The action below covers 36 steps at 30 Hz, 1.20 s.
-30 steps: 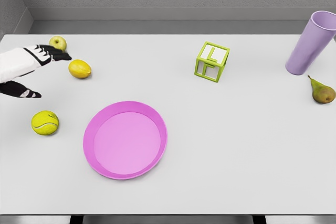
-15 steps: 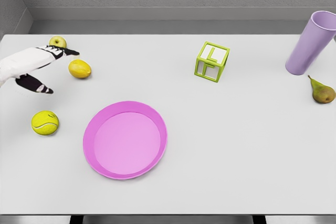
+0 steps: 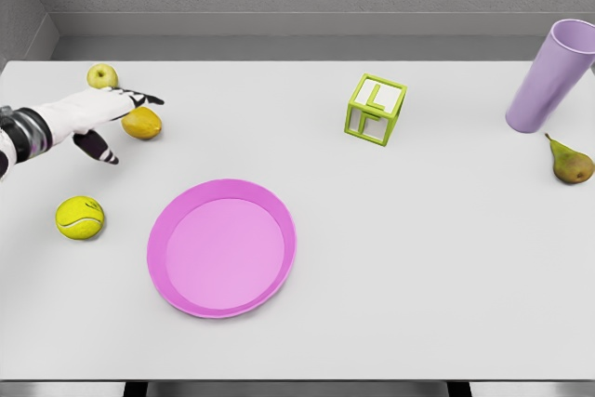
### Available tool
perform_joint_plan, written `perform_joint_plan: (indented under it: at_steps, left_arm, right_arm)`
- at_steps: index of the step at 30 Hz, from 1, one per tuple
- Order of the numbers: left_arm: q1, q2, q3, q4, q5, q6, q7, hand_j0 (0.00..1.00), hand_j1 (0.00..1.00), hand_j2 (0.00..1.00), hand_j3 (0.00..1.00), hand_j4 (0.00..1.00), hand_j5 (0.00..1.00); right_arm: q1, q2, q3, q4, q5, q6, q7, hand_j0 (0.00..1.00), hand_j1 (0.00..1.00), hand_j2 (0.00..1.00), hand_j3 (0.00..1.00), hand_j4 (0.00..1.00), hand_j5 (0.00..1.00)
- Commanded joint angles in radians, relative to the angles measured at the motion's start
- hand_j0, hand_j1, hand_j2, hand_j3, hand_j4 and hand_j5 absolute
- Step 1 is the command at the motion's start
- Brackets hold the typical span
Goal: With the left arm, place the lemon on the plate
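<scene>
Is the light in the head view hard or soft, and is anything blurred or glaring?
Head view: soft, even light, with only faint shadows under the lemon, plate and left hand; no glare on the table; everything sharp.

Apple far-left, tennis ball near-left, wire cube mid, cup & pear right.

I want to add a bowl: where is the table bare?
Bare: the stretch between the plate, frame cube and pear, plus the near edge. Crowded: far left, where the left hand reaches over the lemon, near the apple and tennis ball.
</scene>
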Motion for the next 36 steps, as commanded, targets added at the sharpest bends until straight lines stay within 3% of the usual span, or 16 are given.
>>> perform_joint_plan:
  at_steps: [1,6,10,16,20,36]
  left_arm:
    - [0.0,-0.008,-0.011,-0.001,-0.018,0.041,-0.001,0.96,0.96,0.96,0.96,0.96,0.96]
    - [-0.025,-0.022,-0.011,0.008,-0.018,0.046,-0.001,1.0,1.0,1.0,1.0,1.0,1.0]
    - [-0.058,-0.045,-0.012,0.071,-0.02,0.044,-0.001,1.0,1.0,1.0,1.0,1.0,1.0]
    - [-0.061,-0.067,-0.012,0.076,-0.053,0.046,-0.001,1.0,1.0,1.0,1.0,1.0,1.0]
    - [-0.109,-0.073,-0.104,0.077,-0.063,0.107,-0.001,1.0,1.0,1.0,1.0,1.0,1.0]
    - [-0.11,-0.087,-0.107,0.139,-0.076,0.098,-0.001,1.0,1.0,1.0,1.0,1.0,1.0]
  right_arm:
    - [0.0,0.0,0.0,0.0,0.0,0.0,0.0,1.0,1.0,1.0,1.0,1.0,1.0]
    - [0.0,0.0,-0.002,0.0,0.0,0.0,0.0,1.0,1.0,1.0,1.0,1.0,1.0]
    - [0.0,0.0,0.0,0.0,0.0,0.0,0.0,1.0,1.0,1.0,1.0,1.0,1.0]
    - [0.0,0.0,0.0,0.0,0.0,0.0,0.0,1.0,1.0,1.0,1.0,1.0,1.0]
    - [0.0,0.0,0.0,0.0,0.0,0.0,0.0,1.0,1.0,1.0,1.0,1.0,1.0]
    - [0.0,0.0,0.0,0.0,0.0,0.0,0.0,1.0,1.0,1.0,1.0,1.0,1.0]
